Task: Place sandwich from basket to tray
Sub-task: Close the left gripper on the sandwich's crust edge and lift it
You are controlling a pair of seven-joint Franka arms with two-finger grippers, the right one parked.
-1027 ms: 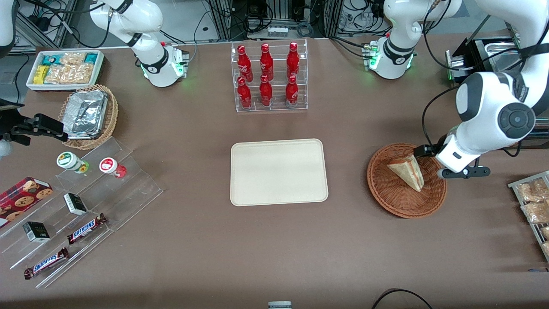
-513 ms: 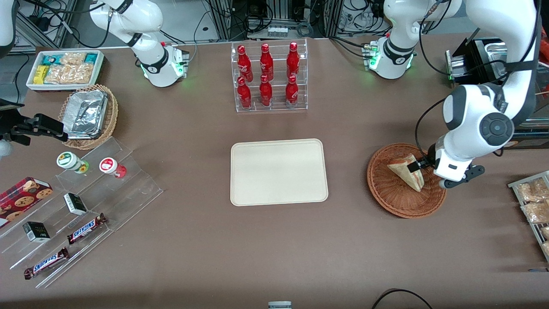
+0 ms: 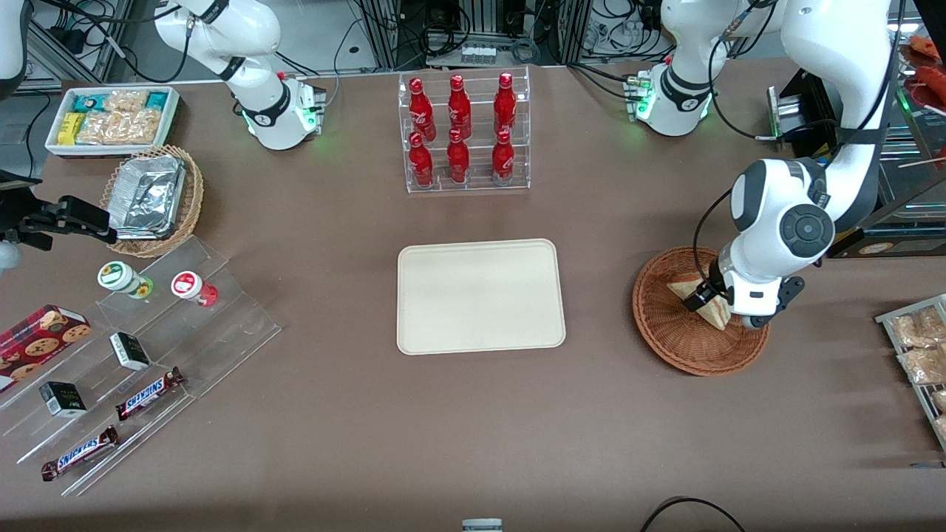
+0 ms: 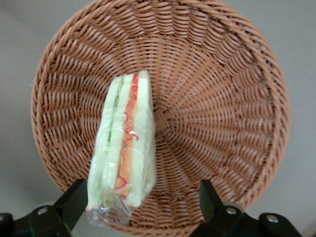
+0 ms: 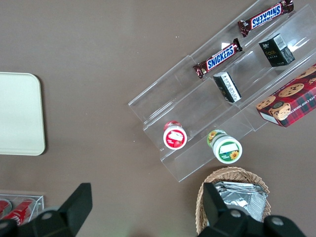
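Right now the left gripper (image 4: 140, 210) hangs directly over the wicker basket (image 3: 669, 340), its jaws spread wide with one finger (image 4: 74, 202) on either side of the sandwich's near end, touching nothing that I can make out. The sandwich (image 4: 123, 160) lies in the basket, standing on one cut face so that its filling edge (a red-orange stripe beside a green one, under clear wrap) faces up at the wrist camera. That pose probably explains the approach: the two bread faces are presented to the pads, so closing should squeeze across the layers rather than along them. From the front, the sandwich (image 3: 713, 314) is partly hidden under the gripper, near the middle of the basket. The cream tray (image 3: 480, 295) sits well apart from the basket, nearer the table's middle, bare and flat, likely an easy spot for setting down. No grasp has been made yet.
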